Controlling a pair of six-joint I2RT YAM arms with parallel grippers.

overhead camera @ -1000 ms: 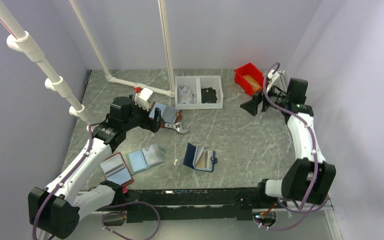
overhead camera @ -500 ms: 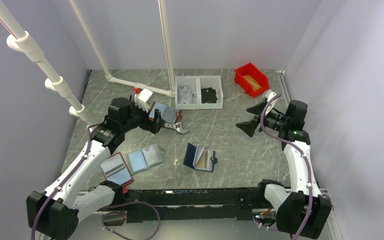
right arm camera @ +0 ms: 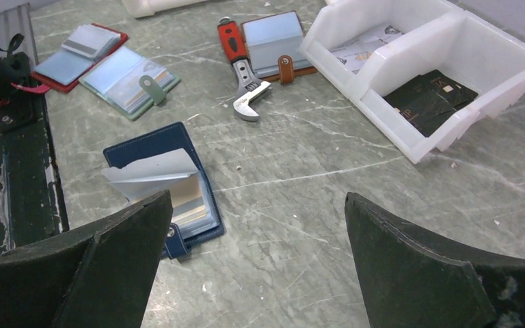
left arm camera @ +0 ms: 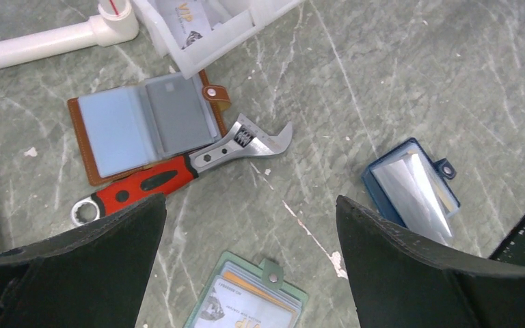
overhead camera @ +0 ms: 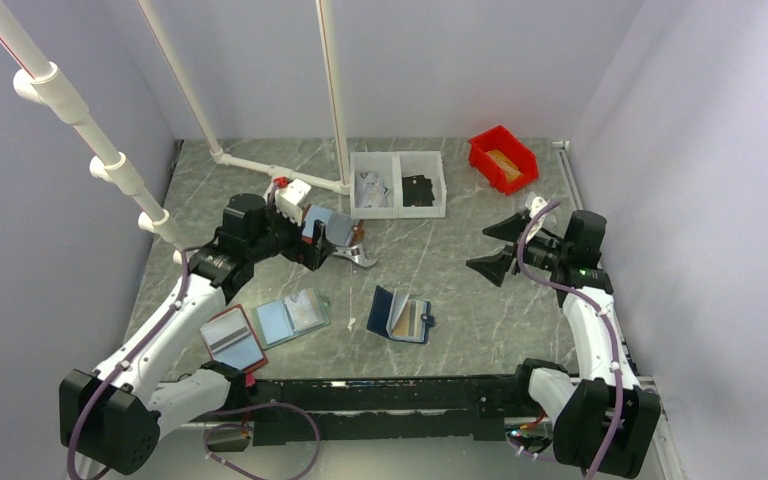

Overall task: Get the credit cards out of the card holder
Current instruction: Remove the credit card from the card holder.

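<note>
Overhead, the grey marble table (overhead camera: 460, 270) holds a scatter of wallets and bins between two arms, both empty-handed. The right gripper (overhead camera: 492, 247) hangs over the right side of the table with its jaws spread wide, gripping nothing, its wrist camera looking down toward the navy card holder (right arm camera: 157, 174). The left gripper (left arm camera: 249, 201) hovers at the far left above a brown holder (left arm camera: 143, 123), fingers likewise apart and empty.

A white bin (overhead camera: 398, 183) with two compartments sits at the back, dark cards (right arm camera: 429, 101) lying in one side; a red bin (overhead camera: 503, 158) stands to its right. The green-edged holder (overhead camera: 293, 316) and red-edged holder (overhead camera: 232, 338) lie side by side near the left arm's base. A red-handled wrench (left arm camera: 198, 164) rests against the brown holder.

The navy card holder lies open near the middle front of the table, well apart from both grippers, a clear sleeve curling up from it. A tan card (right arm camera: 193, 197) shows in its pocket; whether a black one sits behind it cannot be told.

The step in hand appears to be the approach. Next, the right gripper would need to drop to the holder and pinch the card's exposed edge, drawing it flat out of the sleeve, likely with the holder pinned so it does not drag along.
</note>
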